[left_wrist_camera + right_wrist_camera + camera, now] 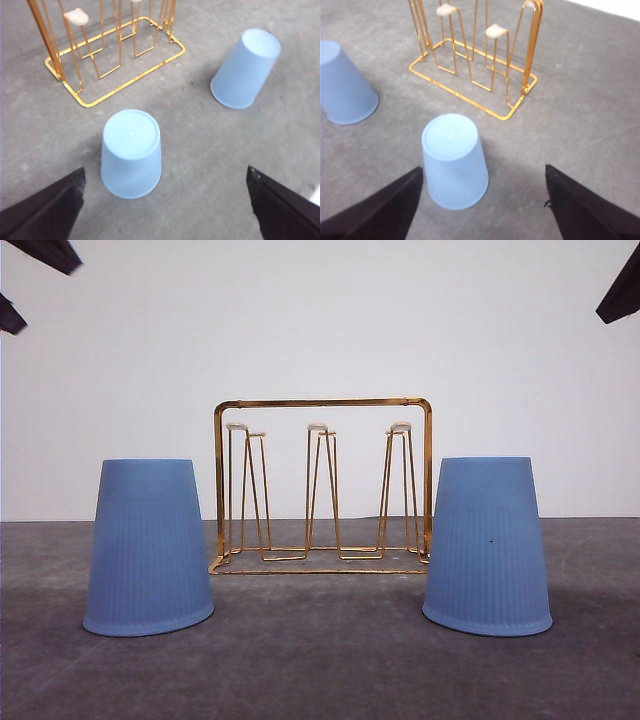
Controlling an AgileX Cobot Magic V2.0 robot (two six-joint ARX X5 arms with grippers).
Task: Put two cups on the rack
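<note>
Two light-blue ribbed cups stand upside down on the grey table, one at the left (148,545) and one at the right (488,545). Between them and a little farther back stands the gold wire rack (322,402), its white-tipped pegs bare. My left gripper (165,171) hangs open above the left cup (131,152), one dark finger on either side of it and neither touching. From there the rack (47,42) and the other cup (245,67) lie beyond. My right gripper (483,169) is open too, above the right cup (454,160), with the rack (532,50) and the left cup (345,85) beyond.
The table (320,660) is dark grey and ends at a plain white wall (320,320) behind the rack. Dark arm parts show at the upper left corner (45,252) and the upper right corner (622,290) of the front view.
</note>
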